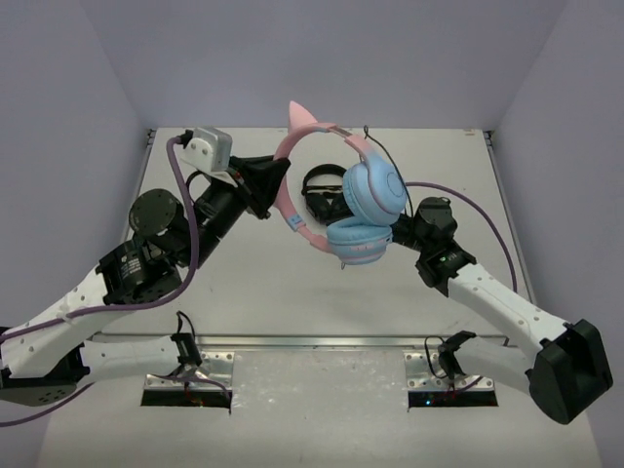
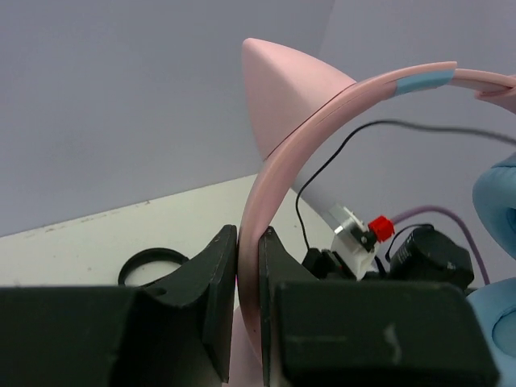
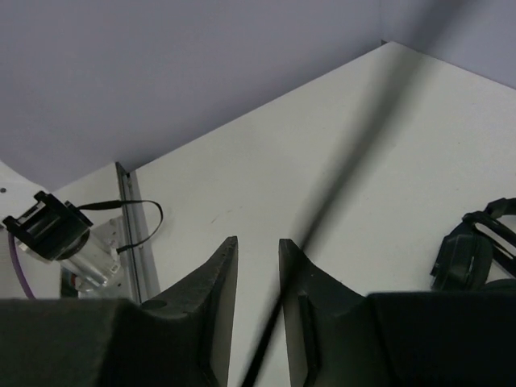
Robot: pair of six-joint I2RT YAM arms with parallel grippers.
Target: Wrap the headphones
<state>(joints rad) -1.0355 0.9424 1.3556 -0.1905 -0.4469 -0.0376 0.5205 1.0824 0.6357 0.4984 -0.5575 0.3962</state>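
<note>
**Pink-and-blue headphones held up by the left gripper, right gripper released**

The left gripper (image 2: 250, 238) is clenched on the pink plastic headband (image 2: 278, 193). In the left wrist view its two black fingers (image 2: 211, 274) press the band from both sides, low in the frame.

The right gripper (image 3: 256, 242) is released. In the right wrist view its black jaws stand apart, with the pale table showing in the gap. A thin, blurred dark cable (image 3: 270, 322) runs down through that gap from the upper right. Whether it touches either jaw cannot be told.

From the left gripper's fingers the headband curves up to the upper right of the left wrist view. It carries a pink pointed ear (image 2: 282, 97) at top centre. The cable loops beneath the band, and a light blue cushion edge fills the right border.

In the overhead view the over-ear headphones (image 1: 373, 190) sit at the centre of the frame, raised above the white table (image 1: 244, 283) between the two arms. The headband arcs along their left and top. The two light blue round earcups (image 1: 356, 242) lie one above the other at its right end, and the right arm's wrist is just beside the lower cup.

A pair of all-black headphones (image 1: 320, 195) rests on the table, partly hidden behind the blue cups. A dark ring (image 2: 153, 264) lies on the table at the lower left of the left wrist view.
</note>
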